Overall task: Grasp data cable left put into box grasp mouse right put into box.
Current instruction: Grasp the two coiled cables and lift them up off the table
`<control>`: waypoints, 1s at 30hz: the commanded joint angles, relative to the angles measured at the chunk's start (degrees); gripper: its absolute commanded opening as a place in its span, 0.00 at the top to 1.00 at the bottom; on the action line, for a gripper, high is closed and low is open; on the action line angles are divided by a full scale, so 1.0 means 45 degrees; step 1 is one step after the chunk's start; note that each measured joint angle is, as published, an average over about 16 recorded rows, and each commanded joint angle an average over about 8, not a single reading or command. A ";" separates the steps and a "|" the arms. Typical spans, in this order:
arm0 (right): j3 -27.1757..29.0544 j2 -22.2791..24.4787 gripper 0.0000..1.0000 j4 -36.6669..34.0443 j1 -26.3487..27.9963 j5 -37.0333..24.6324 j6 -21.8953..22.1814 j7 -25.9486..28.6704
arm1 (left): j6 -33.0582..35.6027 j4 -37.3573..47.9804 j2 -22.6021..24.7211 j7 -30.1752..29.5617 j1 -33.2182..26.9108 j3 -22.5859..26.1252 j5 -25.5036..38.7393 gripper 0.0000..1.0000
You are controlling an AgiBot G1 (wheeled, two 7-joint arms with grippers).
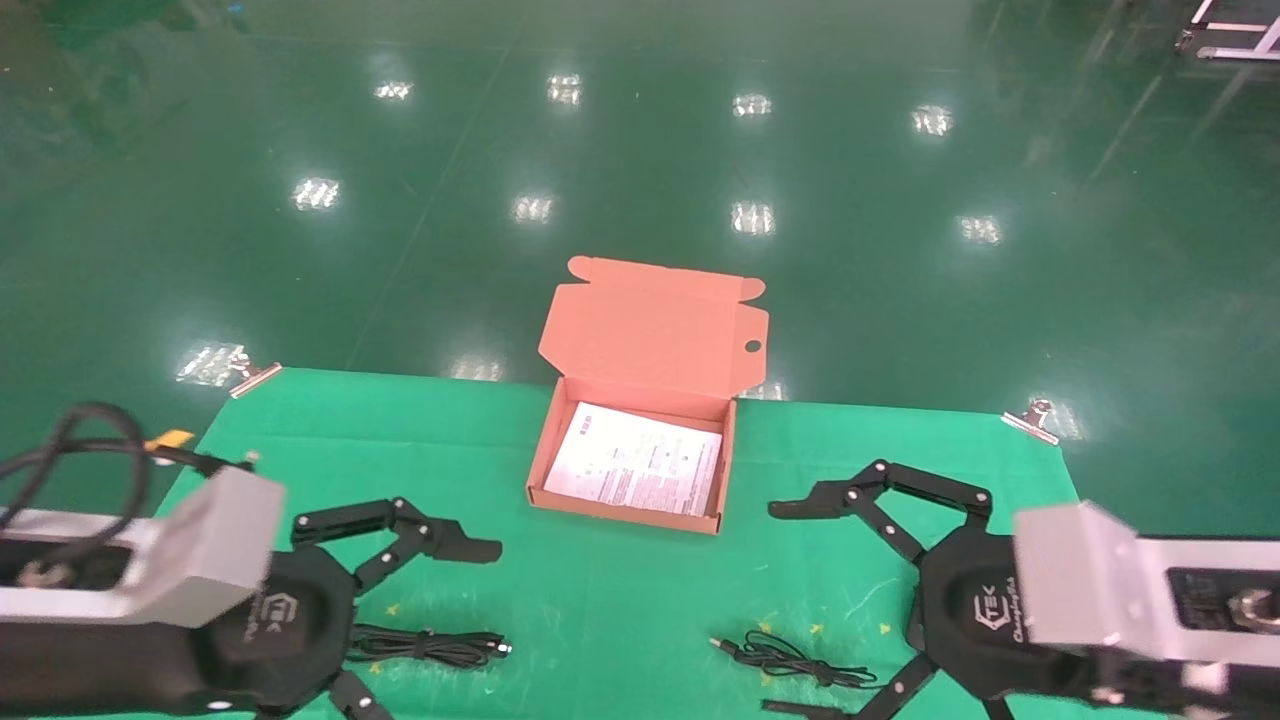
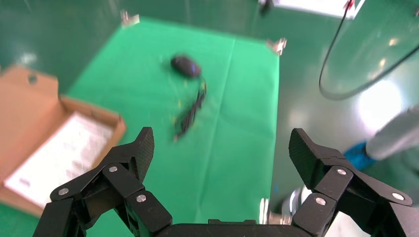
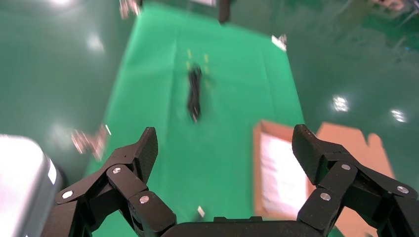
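The open orange-brown box (image 1: 541, 455), lined with a white printed sheet, stands mid-table with its flap lid up. The data cable (image 1: 430, 645), a black bundle with a silvery plug, lies on the green cloth just below my left gripper (image 1: 440, 625), which is open and empty. It also shows in the right wrist view (image 3: 194, 94). My right gripper (image 1: 780, 610) is open and empty above the mouse's thin cord (image 1: 800, 662). In the head view the right gripper hides the mouse. It shows in the left wrist view (image 2: 186, 65), with its cord trailing away from it.
Green cloth (image 1: 620, 620) covers the table, held by metal clips at the far corners (image 1: 255, 375) (image 1: 1030, 418). Beyond it is glossy green floor. The box also shows in the left wrist view (image 2: 94, 111) and the right wrist view (image 3: 257, 163).
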 commanded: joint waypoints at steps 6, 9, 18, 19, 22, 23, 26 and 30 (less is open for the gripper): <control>-0.0984 -0.0576 0.00 0.0121 0.0910 -0.2942 0.0088 -0.1591 | 0.0301 -0.0085 0.0783 -0.0376 -0.1338 0.1445 0.2926 0.00; -0.1355 -0.0883 0.00 0.0130 0.1004 -0.3937 0.0314 -0.2193 | 0.0326 -0.0141 0.1242 -0.0422 -0.1922 0.2204 0.4420 0.00; -0.2211 -0.1604 0.00 0.0059 0.0601 -0.6140 0.1238 -0.4081 | -0.0387 -0.0282 0.2545 -0.0442 -0.2401 0.4135 0.8409 0.00; -0.2296 -0.1671 0.00 0.0052 0.0515 -0.6439 0.1432 -0.4206 | -0.0557 -0.0298 0.2666 -0.0432 -0.2359 0.4295 0.8830 0.00; -0.2541 -0.1877 0.00 0.0023 0.0222 -0.7390 0.2092 -0.4388 | -0.1130 -0.0333 0.2980 -0.0459 -0.2156 0.4673 0.9982 0.00; -0.2619 -0.1950 0.00 0.0014 0.0119 -0.7726 0.2335 -0.4393 | -0.1335 -0.0338 0.3069 -0.0501 -0.2070 0.4766 1.0317 0.00; -0.2825 -0.2176 0.00 -0.0017 -0.0201 -0.8779 0.3101 -0.4210 | -0.1910 -0.0306 0.3277 -0.0758 -0.1754 0.4930 1.1033 0.00; -0.3046 -0.2535 0.00 -0.0066 -0.0671 -1.0525 0.4212 -0.3316 | -0.2528 -0.0157 0.3423 -0.1278 -0.1295 0.4981 1.1548 0.00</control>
